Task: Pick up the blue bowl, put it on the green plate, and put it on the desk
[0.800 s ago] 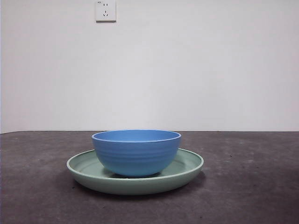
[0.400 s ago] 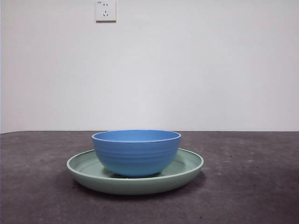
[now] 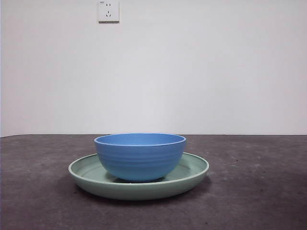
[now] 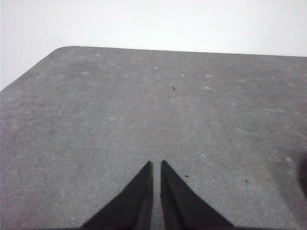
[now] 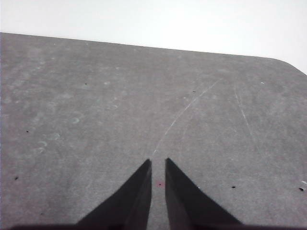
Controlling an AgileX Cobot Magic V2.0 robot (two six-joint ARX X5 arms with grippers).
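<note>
Desk (image 3: 268, 191) surface fills the foreground of the front view, dark grey-brown and speckled, and on it sits the green plate (image 3: 192, 177), flat and level. Inside the plate, touching its floor and roughly centred, stands the blue bowl (image 3: 139, 157), upright, its rim clear above the plate's raised edge and its ridged side facing the camera. The plate's rim shows on both sides of the bowl, about as much of it to the right of the bowl as to the left. Behind the bowl the desk runs back to a white wall (image 3: 216, 72), and high on that wall, above and to the left of the bowl, is a white socket (image 3: 108, 10).

Neither of my grippers is anywhere near the bowl; none shows in the front view. My left gripper (image 4: 156, 165) hangs over bare desk, its two black jaws brought almost together with only a thin slit between the tips, gripping nothing. My right gripper (image 5: 158, 163) is likewise over bare desk, where pale scratches (image 5: 187, 110) cross the surface beyond its tips; its jaws leave a slightly wider narrow gap and they too have hold of nothing.
</note>
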